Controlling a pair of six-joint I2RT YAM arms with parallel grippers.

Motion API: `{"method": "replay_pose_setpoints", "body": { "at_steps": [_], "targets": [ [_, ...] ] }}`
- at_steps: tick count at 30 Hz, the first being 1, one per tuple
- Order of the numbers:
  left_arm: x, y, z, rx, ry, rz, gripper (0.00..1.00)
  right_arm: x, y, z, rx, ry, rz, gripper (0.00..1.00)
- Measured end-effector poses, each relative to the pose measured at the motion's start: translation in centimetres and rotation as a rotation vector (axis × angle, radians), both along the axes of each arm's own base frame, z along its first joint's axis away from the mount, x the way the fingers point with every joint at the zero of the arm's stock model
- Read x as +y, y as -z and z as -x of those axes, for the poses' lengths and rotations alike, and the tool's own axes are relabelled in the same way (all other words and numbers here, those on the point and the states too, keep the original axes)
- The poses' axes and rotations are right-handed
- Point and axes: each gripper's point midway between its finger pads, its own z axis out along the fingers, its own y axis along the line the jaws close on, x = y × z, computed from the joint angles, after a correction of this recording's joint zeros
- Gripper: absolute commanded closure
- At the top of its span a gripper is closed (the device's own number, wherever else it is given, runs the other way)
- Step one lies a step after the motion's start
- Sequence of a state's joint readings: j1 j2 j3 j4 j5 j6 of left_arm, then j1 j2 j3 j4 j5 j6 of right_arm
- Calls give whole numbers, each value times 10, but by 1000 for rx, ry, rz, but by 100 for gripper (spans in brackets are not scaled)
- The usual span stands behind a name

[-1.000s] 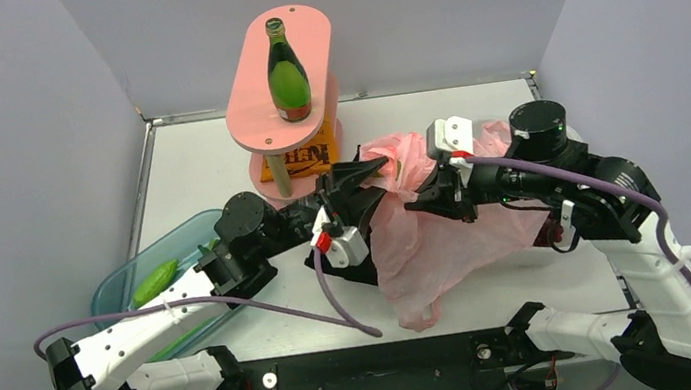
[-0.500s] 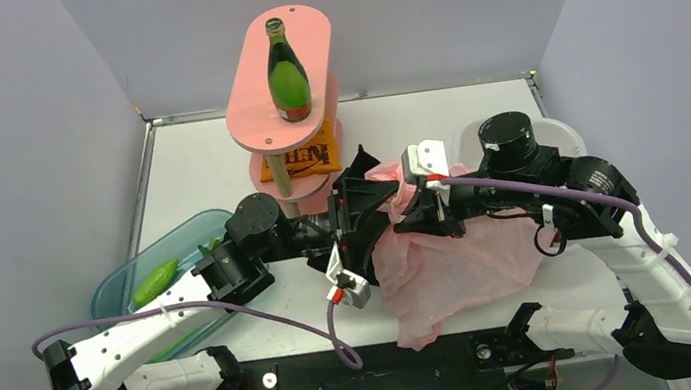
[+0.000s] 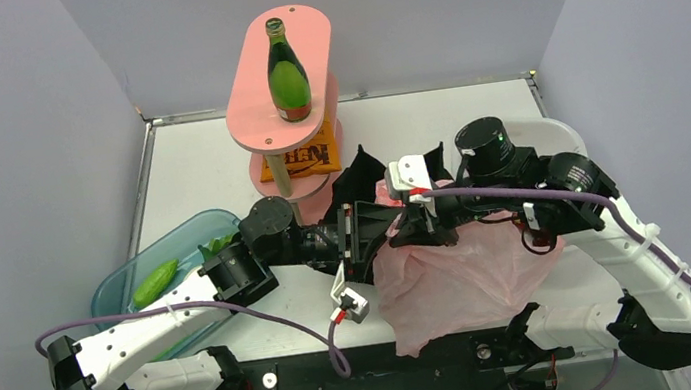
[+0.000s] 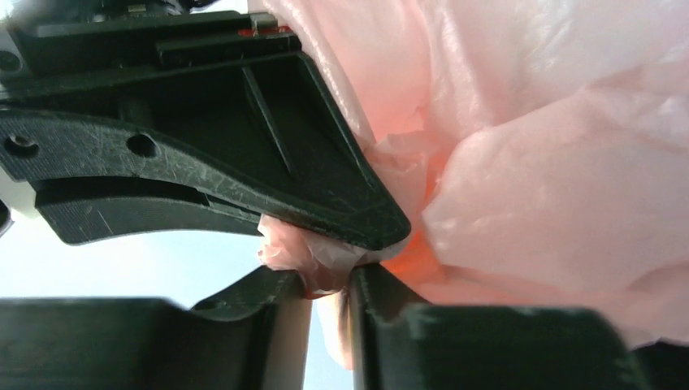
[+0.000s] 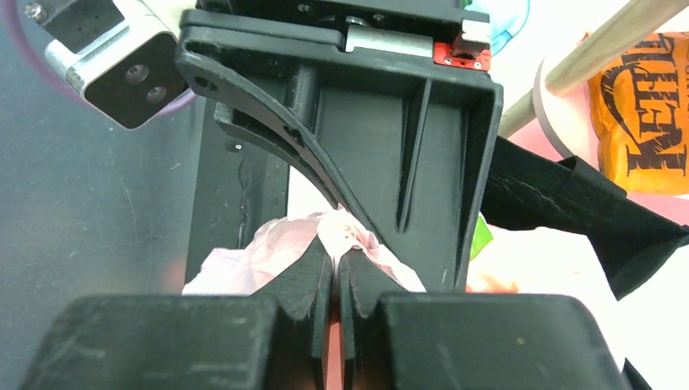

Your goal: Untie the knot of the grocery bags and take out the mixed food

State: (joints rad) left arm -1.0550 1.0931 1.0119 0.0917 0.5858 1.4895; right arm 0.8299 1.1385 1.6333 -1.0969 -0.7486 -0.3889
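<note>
**Both grippers meet at pink bag's bunched top**

Writing: orange snack packet [image 5: 646, 122] has dark block letters. "KET…" reads in rt wrist view, the rest is cut off. Green bottle [image 3: 287, 80] has a dark label band, too small to read.

Room: pale table [image 3: 196, 164] w/ lilac-grey walls on three sides. Two-tier pink stand [image 3: 255, 116] is at the back, w/ bottle upright on the top tier and packet on the lower. Bluish clear tray [image 3: 121, 285] is at the left edge w/ a small green cucumber [image 3: 155, 281] in it.

Task things: pink bag [image 3: 453, 277] lies crumpled centre-front btwn the arms, its top drawn up to the grippers. Black tote [image 3: 362, 175] is just behind it, beside the stand.

Grippers: right gripper [image 5: 335, 264] has its tips pressed together on a fold of pink film. Left gripper [image 4: 329, 280] has jaws part-way apart w/ a wad of film in the gap. Can't tell if it's truly clamped. The two sit tip to tip.

Views: in top view the gripper bodies hide the pinch, and only the wrist views show it. Left wrist view is mostly pink film. Rt wrist view adds tote fabric and packet.
</note>
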Motion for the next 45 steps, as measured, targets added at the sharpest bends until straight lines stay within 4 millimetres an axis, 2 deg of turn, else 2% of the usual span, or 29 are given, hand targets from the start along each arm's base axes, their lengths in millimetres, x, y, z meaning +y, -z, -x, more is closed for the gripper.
{"method": "replay_pose_setpoints", "body": {
  "at_steps": [1,2,4,5,6,7,9,11,13,16,19,21,24,27,31,36,38,40,45],
  "targets": [
    [0,1,2,-6,8,-7,100,-1,0,2,-4,-6,3,100],
    [0,3,4,-10,17,-14,100,-1,1,2,-7,-9,6,97],
    [0,6,6,-10,24,-25,100,-2,1,3,-13,-16,12,84],
    [0,6,6,-5,23,-27,100,-3,1,3,-17,-15,14,70],
    [1,7,5,10,16,-30,100,-4,1,3,-19,-13,16,63],
    [2,7,3,28,0,-31,100,-6,0,3,-22,-6,18,49],
    [6,8,-6,92,-58,-31,100,-11,-3,1,-30,24,15,34],
    [9,6,-16,171,-118,-21,100,-23,-12,-9,-61,105,-3,24],
    [12,-1,-23,268,-169,7,100,-40,-27,-29,-132,236,-40,19],
    [17,-23,-34,406,-241,91,100,-62,-50,-44,-229,380,-95,16],
    [18,-60,-51,557,-310,223,100,-72,-61,-44,-273,431,-131,15],
    [18,-86,-61,651,-339,317,100,-72,-57,-45,-265,446,-135,14],
    [20,-123,-73,779,-354,454,100,-64,-37,-53,-203,454,-109,13],
    [20,-143,-75,886,-341,539,100,-52,-32,-62,-149,472,-122,12],
    [17,-151,-70,1019,-295,585,100,-36,-43,-80,-102,534,-224,12],
    [13,-151,-64,1146,-241,602,100,-30,-87,-88,-93,591,-432,11],
    [12,-151,-61,1176,-223,605,100,-27,-106,-84,-102,563,-504,11],
    [9,-152,-57,1198,-204,603,100,-24,-115,-77,-116,522,-545,11],
    [0,-152,-52,1223,-172,602,100,-9,-110,-47,-122,376,-543,10]
  ]
}}
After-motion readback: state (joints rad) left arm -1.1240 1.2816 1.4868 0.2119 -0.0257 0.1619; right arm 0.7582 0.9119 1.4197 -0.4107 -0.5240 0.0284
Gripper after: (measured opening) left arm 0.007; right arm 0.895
